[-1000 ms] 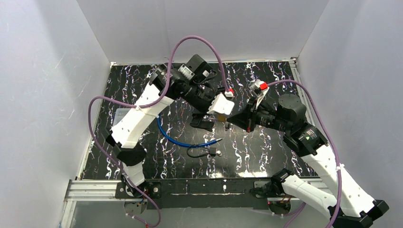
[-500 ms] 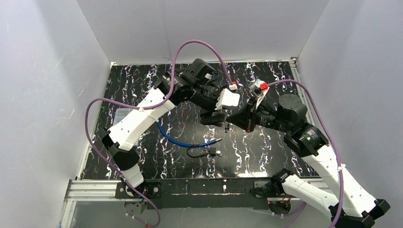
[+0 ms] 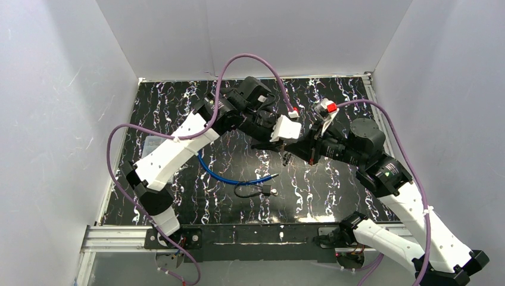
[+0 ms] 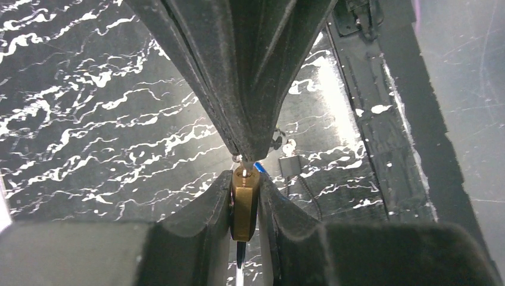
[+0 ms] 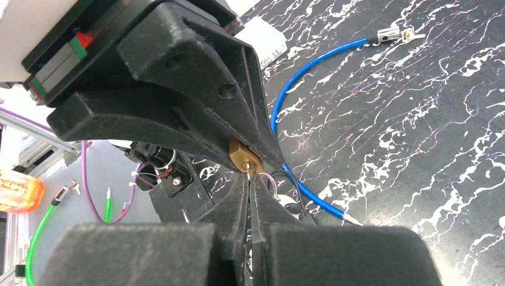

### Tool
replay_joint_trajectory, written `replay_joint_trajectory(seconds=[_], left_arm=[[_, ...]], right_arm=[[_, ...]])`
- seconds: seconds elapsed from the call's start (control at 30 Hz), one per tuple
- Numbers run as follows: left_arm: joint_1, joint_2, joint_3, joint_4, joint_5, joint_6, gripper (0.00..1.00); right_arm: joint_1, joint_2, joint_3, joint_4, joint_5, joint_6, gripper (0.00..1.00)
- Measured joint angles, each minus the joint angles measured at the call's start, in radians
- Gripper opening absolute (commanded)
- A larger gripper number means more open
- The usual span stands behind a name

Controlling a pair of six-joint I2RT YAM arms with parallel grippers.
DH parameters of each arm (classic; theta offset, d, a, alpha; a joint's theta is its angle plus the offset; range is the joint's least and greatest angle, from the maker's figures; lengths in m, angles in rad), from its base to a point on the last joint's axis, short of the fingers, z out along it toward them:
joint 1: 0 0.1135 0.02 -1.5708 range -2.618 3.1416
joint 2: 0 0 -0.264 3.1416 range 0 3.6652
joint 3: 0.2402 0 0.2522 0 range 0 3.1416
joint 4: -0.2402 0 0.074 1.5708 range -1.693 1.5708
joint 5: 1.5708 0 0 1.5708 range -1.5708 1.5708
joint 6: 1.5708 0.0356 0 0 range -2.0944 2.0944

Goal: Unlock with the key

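While the left end effector (image 4: 245, 182) clamps the padlock (image 4: 244, 208), the right end effector (image 5: 249, 189) opposite pinches the key (image 5: 247, 173).

The padlock (image 4: 245, 205) sits between the left gripper (image 4: 245, 179)'s fingers above the table (image 3: 333, 196)'s middle. The right gripper (image 3: 289, 156)'s key (image 5: 246, 177) is at its right, and a cable (image 3: 229, 176) lies nearer the front edge.

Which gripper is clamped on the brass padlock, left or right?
The left gripper: the brass padlock sits between its fingers. The right gripper is pinched shut on the thin key at the padlock's end.
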Motion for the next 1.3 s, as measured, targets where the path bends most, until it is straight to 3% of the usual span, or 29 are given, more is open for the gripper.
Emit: replay_joint_trajectory(seconds=[0.43, 0.67, 0.73, 0.93, 1.07, 1.3], left_arm=[[-0.081, -0.077, -0.084, 0.059, -0.204, 0.177, 0.0], [-0.123, -0.169, -0.231, 0.165, -0.298, 0.272, 0.0], [-0.129, -0.192, -0.26, 0.192, -0.314, 0.278, 0.0], [-0.099, -0.196, -0.29, 0.218, -0.289, 0.194, 0.0], [-0.076, -0.196, -0.295, 0.217, -0.254, 0.139, 0.0], [-0.066, -0.16, -0.219, 0.15, -0.17, 0.066, 0.0]], right_arm=[[0.004, -0.014, -0.066, 0.079, 0.011, 0.134, 0.01], [0.006, -0.017, -0.095, 0.102, 0.015, 0.218, 0.02], [0.007, -0.014, -0.094, 0.106, 0.014, 0.229, 0.11], [0.005, 0.02, -0.073, 0.082, 0.033, 0.232, 0.63], [-0.001, 0.013, -0.067, 0.057, 0.06, 0.207, 0.73], [-0.002, 0.001, -0.031, 0.048, 0.039, 0.178, 0.8]])
